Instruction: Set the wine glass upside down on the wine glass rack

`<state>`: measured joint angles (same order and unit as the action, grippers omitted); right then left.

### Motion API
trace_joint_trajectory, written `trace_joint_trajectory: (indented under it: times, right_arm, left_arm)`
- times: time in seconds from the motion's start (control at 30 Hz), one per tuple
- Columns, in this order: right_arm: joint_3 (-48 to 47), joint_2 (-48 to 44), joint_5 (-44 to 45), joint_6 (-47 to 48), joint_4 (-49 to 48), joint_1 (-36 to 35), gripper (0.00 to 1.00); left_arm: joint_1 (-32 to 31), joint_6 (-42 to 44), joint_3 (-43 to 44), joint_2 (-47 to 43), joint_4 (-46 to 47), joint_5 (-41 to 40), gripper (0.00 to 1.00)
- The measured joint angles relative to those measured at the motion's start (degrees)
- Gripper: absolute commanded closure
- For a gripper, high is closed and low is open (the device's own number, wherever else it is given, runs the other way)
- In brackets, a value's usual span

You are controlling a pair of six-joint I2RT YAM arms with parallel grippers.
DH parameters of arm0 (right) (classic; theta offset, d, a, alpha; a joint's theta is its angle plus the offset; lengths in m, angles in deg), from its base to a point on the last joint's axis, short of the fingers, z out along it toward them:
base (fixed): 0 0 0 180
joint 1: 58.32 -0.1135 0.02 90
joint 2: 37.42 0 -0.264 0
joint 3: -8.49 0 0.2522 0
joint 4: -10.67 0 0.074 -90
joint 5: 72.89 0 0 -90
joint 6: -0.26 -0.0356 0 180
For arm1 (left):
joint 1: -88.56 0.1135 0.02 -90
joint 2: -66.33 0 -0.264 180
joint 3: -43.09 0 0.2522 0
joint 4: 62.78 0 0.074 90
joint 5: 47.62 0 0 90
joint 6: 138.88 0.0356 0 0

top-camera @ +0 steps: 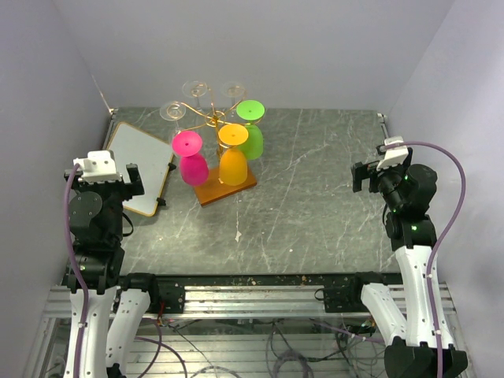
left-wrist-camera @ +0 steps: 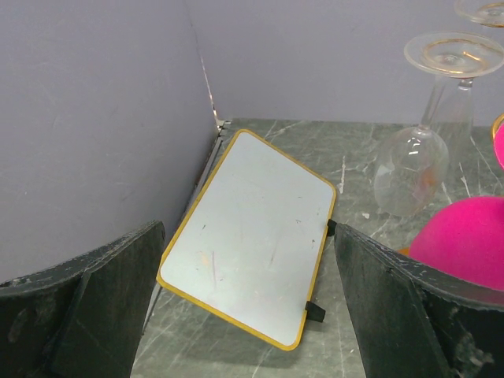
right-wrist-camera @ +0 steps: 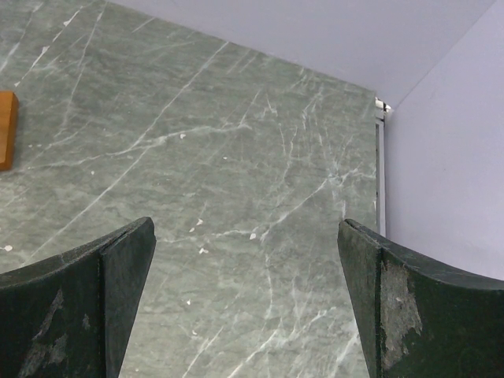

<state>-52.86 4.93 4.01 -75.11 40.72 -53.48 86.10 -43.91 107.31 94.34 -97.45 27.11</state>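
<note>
Toward the far left of the grey marbled table [top-camera: 315, 205], the wine glass rack [top-camera: 211, 118] was seen standing with its pole upright on the wooden base [top-camera: 236, 187], whose long side ran roughly left to right, slightly skewed. Six glasses were noted hanging from the scroll arms, feet up and bowls down, with their stems vertical: a pink glass [top-camera: 191, 161], an orange glass [top-camera: 233, 157], a green glass [top-camera: 251, 130] and three clear glasses [top-camera: 195, 88] behind. A white board [top-camera: 140, 167] with a yellow rim was observed lying flat just left of the rack, beside the left wall. The left gripper [top-camera: 132, 179] was held above the board's near edge, its fingers [left-wrist-camera: 118, 291] spread wide, with nothing between them. The right gripper [top-camera: 361, 175] was held well apart from the rack over bare table, its fingers [right-wrist-camera: 409, 299] likewise spread wide and touching nothing.
</note>
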Motion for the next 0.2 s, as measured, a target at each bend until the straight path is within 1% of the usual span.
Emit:
trace_joint_trajectory:
  times: [0.2]
  right_arm:
    - [0.0, 0.2, 0.1, 0.2, 0.3, 0.0, 0.0]
  left_arm:
    - [0.0, 0.1, 0.0, 0.0, 0.0, 0.0, 0.01]
